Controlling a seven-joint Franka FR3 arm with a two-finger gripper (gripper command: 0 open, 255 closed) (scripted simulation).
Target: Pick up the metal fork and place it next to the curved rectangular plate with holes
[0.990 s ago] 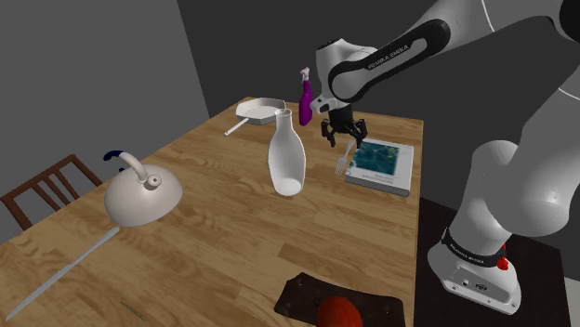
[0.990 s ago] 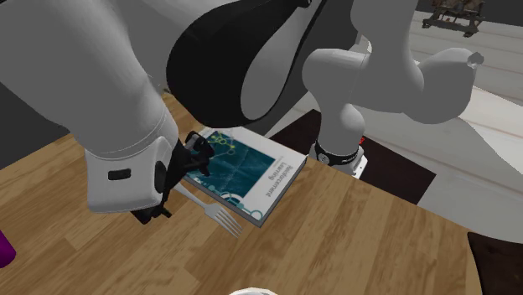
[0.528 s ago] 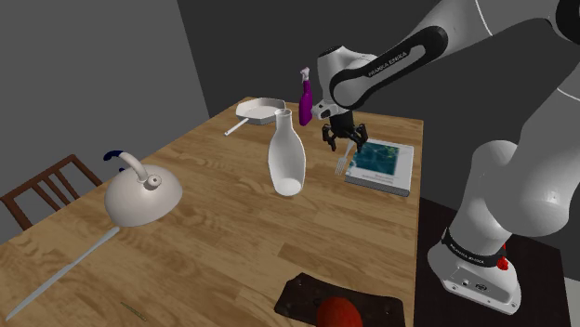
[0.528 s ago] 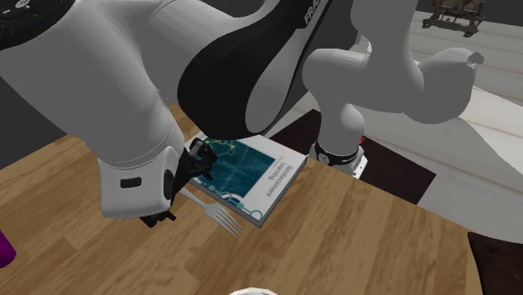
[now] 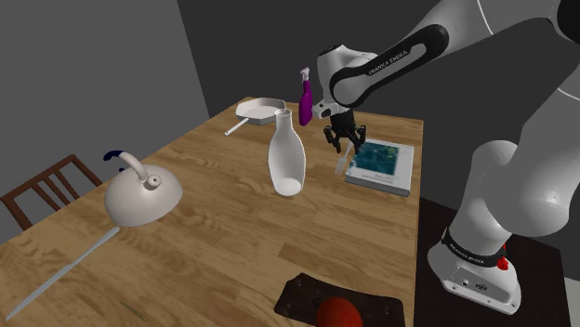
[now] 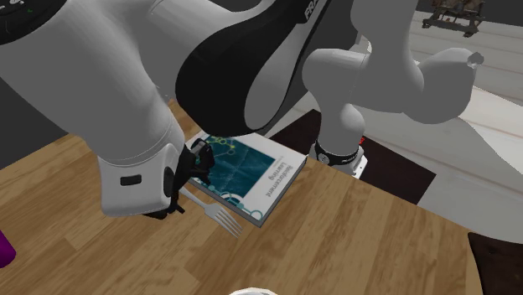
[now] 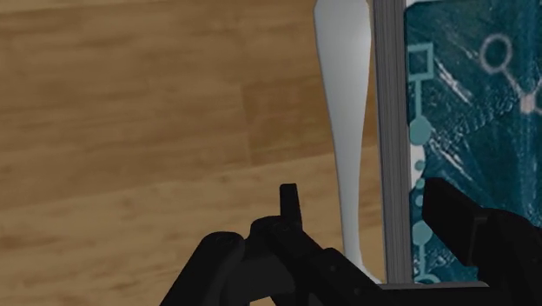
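Note:
A pale fork (image 5: 341,166) lies flat on the wooden table (image 5: 214,223), right beside the long edge of a teal book (image 5: 381,165). My black gripper (image 5: 341,140) hangs straight down over the fork's handle. In the wrist view the handle (image 7: 344,130) runs between my fingers (image 7: 289,207), which stand apart and do not touch it; the gripper (image 7: 373,235) is open. From the second exterior view the fork's tines (image 6: 223,219) point away from the gripper (image 6: 183,189). A dark rectangular plate (image 5: 299,295) lies at the table's near edge.
A white bottle-shaped vase (image 5: 286,156) stands just to the shoulder view's left of the fork. Behind are a purple bottle (image 5: 305,96) and a white pan (image 5: 260,112). A white kettle (image 5: 141,193) sits at the left, a red object (image 5: 339,314) on the dark plate.
The gripper sank a little toward the fork, and its fingers have drawn closer together around the handle. The fork has not moved.

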